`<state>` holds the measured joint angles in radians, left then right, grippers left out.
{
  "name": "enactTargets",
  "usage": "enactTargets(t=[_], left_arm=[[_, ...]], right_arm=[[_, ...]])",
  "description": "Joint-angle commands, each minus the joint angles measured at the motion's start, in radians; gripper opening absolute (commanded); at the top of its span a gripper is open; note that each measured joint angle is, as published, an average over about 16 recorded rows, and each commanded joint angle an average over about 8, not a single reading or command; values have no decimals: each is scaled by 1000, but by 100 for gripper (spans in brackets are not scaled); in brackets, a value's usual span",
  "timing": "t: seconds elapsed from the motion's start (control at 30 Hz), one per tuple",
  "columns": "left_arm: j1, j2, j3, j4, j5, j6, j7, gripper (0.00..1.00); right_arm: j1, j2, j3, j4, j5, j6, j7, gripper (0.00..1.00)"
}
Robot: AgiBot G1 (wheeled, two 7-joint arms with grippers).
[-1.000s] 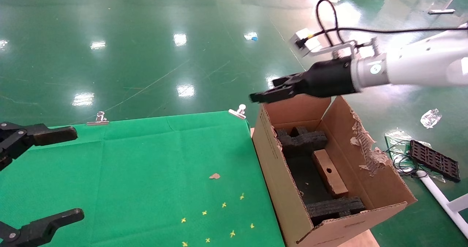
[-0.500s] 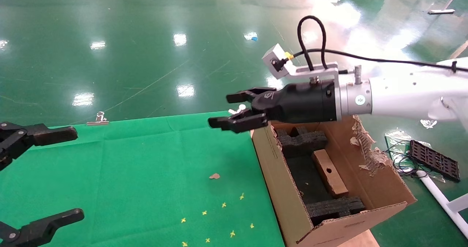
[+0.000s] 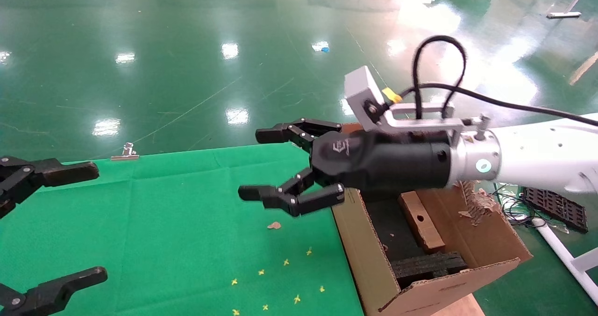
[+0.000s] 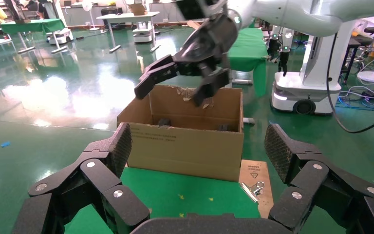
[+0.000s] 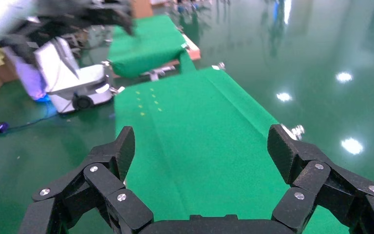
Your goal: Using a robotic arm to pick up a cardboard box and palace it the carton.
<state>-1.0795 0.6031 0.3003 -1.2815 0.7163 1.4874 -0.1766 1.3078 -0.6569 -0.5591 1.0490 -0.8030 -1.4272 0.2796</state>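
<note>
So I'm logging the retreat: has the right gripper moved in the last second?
Yes. The right gripper has swung from above the carton leftward, over the green cloth, jaws open.

A robotics lab or factory hall: glossy green floor (image 3: pixel 187 49), cloth-draped test counters (image 4: pixel 29 24), wheeled white robot bases (image 4: pixel 302 92), trailing cables (image 4: pixel 365 92).

Bright overhead light, white glare spots on glossy floor (image 3: pixel 187 63) — right wrist view blurred

left pincer (image 4: pixel 195 161) spread, carton (image 4: pixel 185 134) beyond
</note>
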Motion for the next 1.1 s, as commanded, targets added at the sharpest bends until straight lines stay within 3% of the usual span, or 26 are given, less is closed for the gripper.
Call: enactTargets(t=[0.03, 0.5, 1.1], left_arm=[[0, 0, 0, 0, 0, 0, 0, 100], [0, 0, 1, 0, -1, 0, 0, 100], [0, 0, 1, 0, -1, -1, 0, 100]], right_arm=[[-37, 7, 45, 38, 12, -11, -15, 100], [-255, 49, 305, 255, 80, -75, -97, 100], [-242, 48, 290, 243, 77, -71, -94, 100]])
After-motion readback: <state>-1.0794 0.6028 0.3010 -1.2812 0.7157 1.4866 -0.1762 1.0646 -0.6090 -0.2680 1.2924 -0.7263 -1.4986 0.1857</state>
